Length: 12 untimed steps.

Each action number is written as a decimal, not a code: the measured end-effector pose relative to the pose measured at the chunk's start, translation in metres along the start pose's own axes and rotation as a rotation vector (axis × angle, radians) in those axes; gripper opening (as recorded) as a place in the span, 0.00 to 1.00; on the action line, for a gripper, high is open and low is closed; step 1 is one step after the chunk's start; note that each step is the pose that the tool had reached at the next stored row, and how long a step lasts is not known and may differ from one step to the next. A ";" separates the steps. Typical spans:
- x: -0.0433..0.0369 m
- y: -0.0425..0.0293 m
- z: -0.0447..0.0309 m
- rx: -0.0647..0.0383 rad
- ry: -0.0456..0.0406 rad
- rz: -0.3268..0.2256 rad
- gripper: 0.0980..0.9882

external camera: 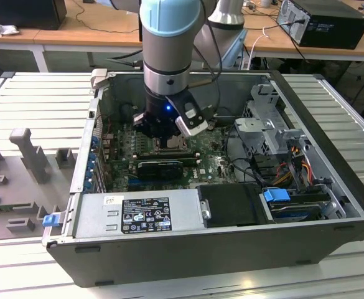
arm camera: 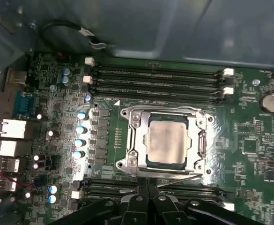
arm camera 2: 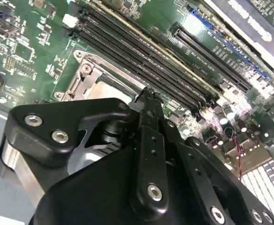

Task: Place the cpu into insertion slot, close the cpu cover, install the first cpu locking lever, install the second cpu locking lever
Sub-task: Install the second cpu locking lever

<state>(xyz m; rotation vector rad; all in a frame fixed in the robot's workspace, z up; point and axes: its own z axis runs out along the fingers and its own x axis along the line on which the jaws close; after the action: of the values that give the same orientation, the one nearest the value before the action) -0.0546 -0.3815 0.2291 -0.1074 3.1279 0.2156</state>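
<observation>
The cpu (arm camera: 167, 140) lies pale and square in the insertion slot (arm camera: 122, 164) on the green motherboard. The silvery cpu cover (arm camera: 169, 112) is down flat around it, with the chip showing through its window. A thin metal locking lever (arm camera: 179, 178) runs slanted along the socket edge nearest my gripper. My gripper (arm camera: 147, 183) has its black fingers together, tips at that edge beside the lever. In the second wrist view the gripper (arm camera 2: 148, 93) points at the socket rim, with the cpu (arm camera 2: 106, 90) and cover (arm camera 2: 87, 77) just beyond. From outside, the gripper (external camera: 168, 142) hangs low inside the open computer case.
Long black memory slots (arm camera: 155, 75) flank the socket on both sides. A black card with a heatsink (external camera: 160, 167) stands close to the gripper. The power supply (external camera: 138, 215), drive cage (external camera: 269, 131), cables (external camera: 287, 168) and the case walls (external camera: 85, 143) hem in the board.
</observation>
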 end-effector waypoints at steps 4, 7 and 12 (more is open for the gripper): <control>0.0038 -0.0032 0.0048 -0.021 -0.0014 0.000 0.01; 0.0077 -0.0086 0.0046 -0.049 -0.0034 0.000 0.01; 0.0112 -0.0234 0.0052 -0.090 -0.0063 0.000 0.01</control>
<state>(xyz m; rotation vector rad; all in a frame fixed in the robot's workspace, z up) -0.0642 -0.4046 0.2206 -0.1065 3.1119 0.3558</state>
